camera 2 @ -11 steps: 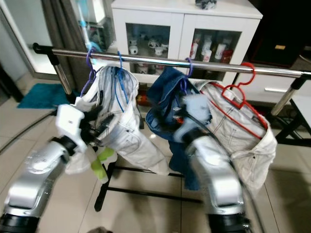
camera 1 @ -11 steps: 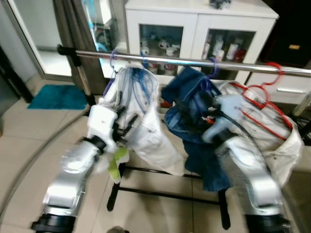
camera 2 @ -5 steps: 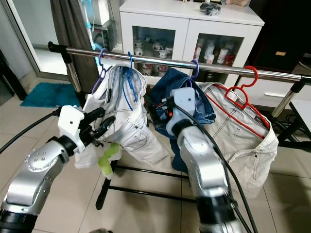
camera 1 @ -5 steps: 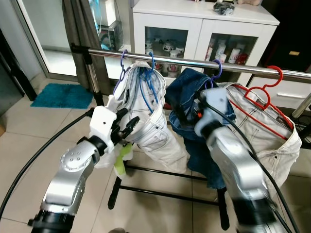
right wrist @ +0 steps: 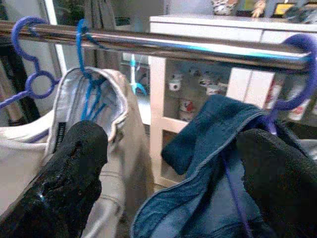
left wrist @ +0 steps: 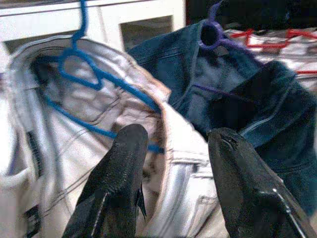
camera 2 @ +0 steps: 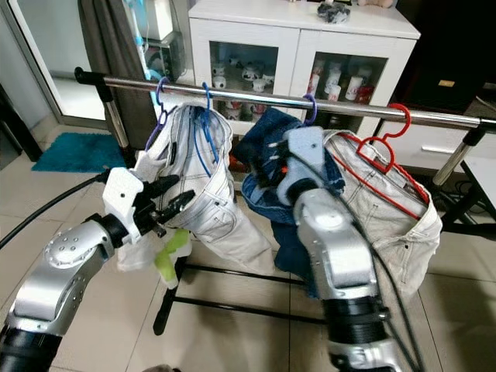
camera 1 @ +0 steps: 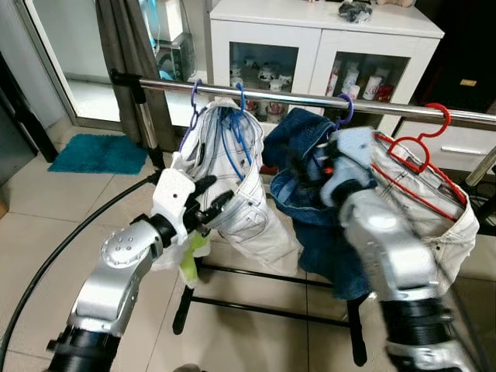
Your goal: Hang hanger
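Note:
A steel rail (camera 1: 294,96) carries several hangers. A purple hanger (camera 1: 194,91) and a blue hanger (camera 1: 235,124) hold white trousers (camera 1: 248,209). Another purple hanger (camera 1: 346,109) holds dark blue jeans (camera 1: 306,198), and a red hanger (camera 1: 422,151) holds pale trousers (camera 1: 453,232). My left gripper (camera 1: 211,203) is open, its fingers (left wrist: 124,163) just in front of the white trousers' waistband. My right gripper (right wrist: 173,188) is open wide just short of the jeans below the rail, with nothing between its fingers (right wrist: 74,163).
A white cabinet (camera 1: 318,39) with glass doors stands right behind the rail. The rack's black base (camera 1: 263,308) lies on the tiled floor. A black cable (camera 1: 46,256) curves at my left, near a teal mat (camera 1: 97,153). A green strip (camera 1: 190,262) hangs under the white trousers.
My right gripper has stayed about where it was, beside the jeans' hanger. My left gripper has edged closer to the white trousers.

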Tool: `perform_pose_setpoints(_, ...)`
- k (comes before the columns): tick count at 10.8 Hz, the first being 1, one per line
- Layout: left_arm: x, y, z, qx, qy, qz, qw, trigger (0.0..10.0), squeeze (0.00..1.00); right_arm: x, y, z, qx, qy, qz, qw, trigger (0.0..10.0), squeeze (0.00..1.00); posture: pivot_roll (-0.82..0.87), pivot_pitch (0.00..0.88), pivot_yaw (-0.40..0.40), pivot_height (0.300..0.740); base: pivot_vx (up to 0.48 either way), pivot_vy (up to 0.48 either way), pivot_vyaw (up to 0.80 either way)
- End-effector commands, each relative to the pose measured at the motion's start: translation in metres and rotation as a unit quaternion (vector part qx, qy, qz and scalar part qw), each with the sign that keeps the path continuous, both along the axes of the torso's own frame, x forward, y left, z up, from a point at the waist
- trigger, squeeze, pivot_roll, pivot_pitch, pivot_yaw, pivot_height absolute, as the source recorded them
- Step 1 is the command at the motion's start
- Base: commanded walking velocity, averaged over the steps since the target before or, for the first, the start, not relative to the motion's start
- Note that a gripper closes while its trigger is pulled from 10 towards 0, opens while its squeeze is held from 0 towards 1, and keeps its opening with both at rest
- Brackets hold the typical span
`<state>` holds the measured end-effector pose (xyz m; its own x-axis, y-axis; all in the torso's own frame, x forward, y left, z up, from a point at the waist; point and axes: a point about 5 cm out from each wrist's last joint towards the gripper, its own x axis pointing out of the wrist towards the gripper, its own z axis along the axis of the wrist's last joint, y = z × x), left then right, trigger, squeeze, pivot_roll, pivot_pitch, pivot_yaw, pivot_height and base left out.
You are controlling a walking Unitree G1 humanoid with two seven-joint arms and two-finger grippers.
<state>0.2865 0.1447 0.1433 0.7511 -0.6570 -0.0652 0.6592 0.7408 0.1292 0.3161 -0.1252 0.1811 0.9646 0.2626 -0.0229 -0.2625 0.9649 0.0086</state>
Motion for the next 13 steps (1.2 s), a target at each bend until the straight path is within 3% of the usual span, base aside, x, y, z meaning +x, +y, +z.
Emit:
perform_pose_setpoints(1, 0.003, -0.005, 0.005, -0.008, 0.002, -0.034, 0.999, 10.0, 0.00, 0.000, -0.009, -0.001, -0.007, 0.007, -0.021, 1.000, 10.0, 1.00, -0.02, 0.000, 0.002, 0.740, 0.000, 0.000, 0.00)
perform_pose_setpoints(2, 0.002, -0.014, 0.007, -0.015, 0.028, -0.108, 0.994, 10.0, 0.00, 0.007, -0.016, -0.003, -0.014, 0.020, -0.045, 0.999, 10.0, 1.00, -0.02, 0.000, 0.008, 0.740, 0.000, 0.000, 0.00)
perform_pose_setpoints(3, 0.002, -0.018, 0.007, -0.010, 0.035, -0.130, 0.991, 10.0, 0.00, 0.010, -0.017, -0.005, -0.016, 0.025, -0.048, 0.998, 10.0, 1.00, -0.02, 0.000, 0.013, 0.740, 0.000, 0.000, 0.00)
perform_pose_setpoints(4, 0.007, -0.025, 0.008, -0.001, 0.035, -0.154, 0.987, 10.0, 0.00, 0.020, -0.015, -0.011, -0.021, 0.044, -0.035, 0.998, 10.0, 0.00, -0.03, 0.000, 0.024, 0.740, 0.000, 0.000, 0.00)
perform_pose_setpoints(5, 0.009, -0.026, 0.009, -0.001, 0.033, -0.156, 0.987, 10.0, 0.00, 0.025, -0.014, -0.013, -0.015, 0.053, -0.027, 0.998, 10.0, 0.00, -0.03, 0.000, 0.027, 0.740, 0.000, 0.000, 0.00)
perform_pose_setpoints(6, 0.012, -0.027, 0.010, 0.004, 0.028, -0.162, 0.986, 10.0, 0.00, 0.039, -0.014, -0.012, -0.013, 0.054, -0.028, 0.998, 3.6, 0.00, -0.02, 0.000, 0.026, 0.740, 0.000, 0.000, 0.00)
perform_pose_setpoints(7, 0.013, -0.028, 0.010, 0.006, 0.028, -0.166, 0.986, 10.0, 0.00, 0.043, -0.015, -0.010, -0.014, 0.051, -0.031, 0.998, 3.6, 0.00, -0.02, 0.000, 0.026, 0.740, 0.000, 0.000, 0.00)
perform_pose_setpoints(8, 0.013, -0.027, 0.010, 0.006, 0.029, -0.167, 0.985, 10.0, 0.00, 0.045, -0.015, -0.008, -0.014, 0.049, -0.031, 0.998, 0.4, 0.00, -0.02, 0.000, 0.022, 0.740, 0.000, 0.000, 0.00)
perform_pose_setpoints(10, 0.013, -0.026, 0.009, 0.007, 0.027, -0.167, 0.986, 10.0, 0.00, 0.054, -0.020, -0.009, -0.030, 0.054, -0.039, 0.997, 1.9, 0.00, -0.02, 0.000, 0.018, 0.740, 0.000, 0.000, 0.00)
perform_pose_setpoints(13, 0.014, -0.028, 0.009, 0.006, 0.024, -0.168, 0.986, 10.0, 0.00, 0.065, -0.028, -0.012, -0.051, 0.063, -0.048, 0.996, 2.9, 0.00, -0.02, 0.000, 0.017, 0.740, 0.000, 0.000, 0.00)
